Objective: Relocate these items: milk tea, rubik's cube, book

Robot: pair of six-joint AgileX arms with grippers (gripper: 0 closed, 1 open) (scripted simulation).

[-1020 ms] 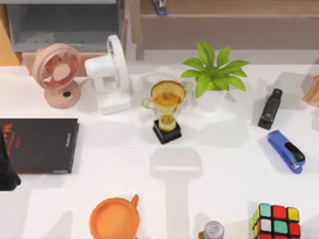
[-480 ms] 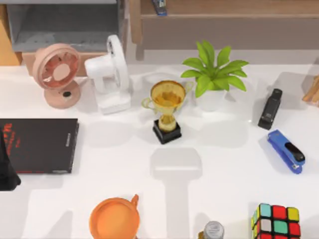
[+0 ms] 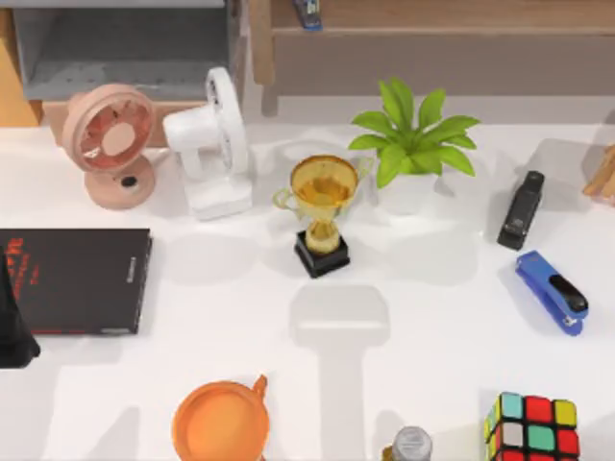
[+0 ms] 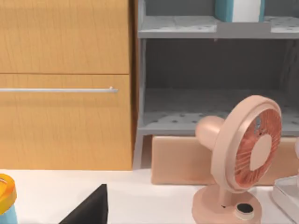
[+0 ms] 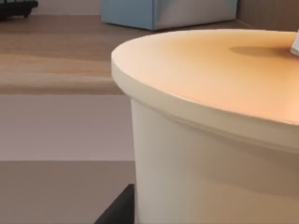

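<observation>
The rubik's cube (image 3: 533,427) sits at the table's front right, partly cut off by the picture's edge. In the right wrist view the milk tea (image 5: 210,154), a cream cup with a tan lid, looms very close. A black part of my right gripper (image 5: 117,207) lies against its wall. The book (image 4: 238,9), teal-blue with white page edges, stands on the upper level of the grey shelf (image 4: 177,25). My left gripper (image 3: 14,317) is a dark shape at the table's left edge, over the black book (image 3: 77,279).
A pink fan (image 3: 110,144), white fan (image 3: 211,144), trophy (image 3: 322,216) and plant (image 3: 413,139) line the back. Two staplers, black (image 3: 521,209) and blue (image 3: 553,291), lie at right. An orange cup (image 3: 221,423) and a bottle (image 3: 411,445) stand in front. A blue block (image 5: 168,11) rests on the wooden ledge.
</observation>
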